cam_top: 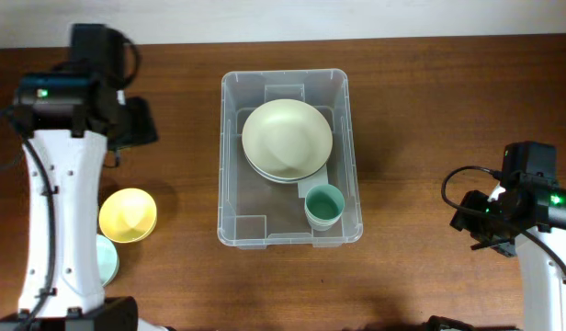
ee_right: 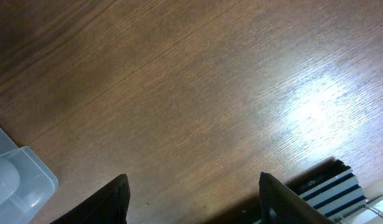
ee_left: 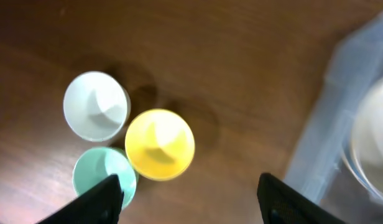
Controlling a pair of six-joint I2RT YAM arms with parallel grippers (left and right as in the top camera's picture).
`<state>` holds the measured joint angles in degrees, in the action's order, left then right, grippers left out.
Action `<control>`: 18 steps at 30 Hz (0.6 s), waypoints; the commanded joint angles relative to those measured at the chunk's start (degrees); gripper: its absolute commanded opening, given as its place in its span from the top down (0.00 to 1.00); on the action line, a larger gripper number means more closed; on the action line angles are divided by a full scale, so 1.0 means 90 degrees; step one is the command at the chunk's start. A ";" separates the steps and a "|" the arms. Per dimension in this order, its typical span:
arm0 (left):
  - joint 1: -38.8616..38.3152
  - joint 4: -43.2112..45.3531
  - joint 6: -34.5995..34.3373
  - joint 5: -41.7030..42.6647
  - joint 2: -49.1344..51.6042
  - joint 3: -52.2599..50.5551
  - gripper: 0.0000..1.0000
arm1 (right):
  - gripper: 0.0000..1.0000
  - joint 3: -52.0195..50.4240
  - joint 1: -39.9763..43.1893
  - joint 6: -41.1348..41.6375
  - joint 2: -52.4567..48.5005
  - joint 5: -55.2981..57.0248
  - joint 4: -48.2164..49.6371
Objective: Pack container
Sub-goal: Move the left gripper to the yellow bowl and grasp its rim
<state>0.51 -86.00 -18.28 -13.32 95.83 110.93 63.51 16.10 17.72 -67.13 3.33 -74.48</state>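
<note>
left pincer [ee_left: 190, 186]: jaws spread wide with nothing between them, hanging over bare wood just beside three small bowls.
right pincer [ee_right: 193, 183]: jaws apart and empty, above bare wood toward the right edge of the bench [cam_top: 430, 110].
container [cam_top: 230, 156]: one, standing in the middle of the bench between the two arms, a short end toward the far edge.
container look: clear plastic, rectangular, with rounded corners and a rolled rim; square notches [cam_top: 251, 225] moulded into the near corners of its base; a pale label [cam_top: 285, 91] at the far end.
inside, bowls: a cream bowl [cam_top: 288, 138] sits on top of a stack in the far half; the rim of one more shows under it.
inside, cups: one teal cup [cam_top: 323, 204], upright in the near right corner.
outside, bowls: three near the left edge of the bench, clustered: one yellow bowl [ee_left: 159, 144], one white bowl [ee_left: 96, 106], one green bowl [ee_left: 104, 176].
</note>
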 commanded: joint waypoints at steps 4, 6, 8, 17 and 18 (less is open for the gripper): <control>0.0658 0.1037 -0.0187 0.0238 0.0160 -0.2072 0.27 | 0.38 -0.0022 0.0017 -0.0041 0.0000 -0.0012 0.0002; 0.0843 0.1486 -0.0180 0.0408 0.0160 -0.2684 0.23 | 0.37 -0.0022 0.0017 -0.0041 0.0000 -0.0012 0.0002; 0.0993 0.2001 -0.0090 0.0532 0.0172 -0.3283 0.19 | 0.38 -0.0022 0.0017 -0.0041 0.0000 -0.0012 0.0002; 0.1039 0.3429 0.0471 0.0935 0.0219 -0.4575 0.20 | 0.38 -0.0022 0.0017 -0.0041 0.0000 -0.0012 -0.0010; 0.1042 0.3504 0.0471 0.0935 0.0248 -0.4634 0.20 | 0.38 -0.0022 0.0017 -0.0041 0.0000 -0.0012 -0.0010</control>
<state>9.82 -55.59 -15.79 -6.22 97.38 70.67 63.51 16.10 17.72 -67.13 3.33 -74.52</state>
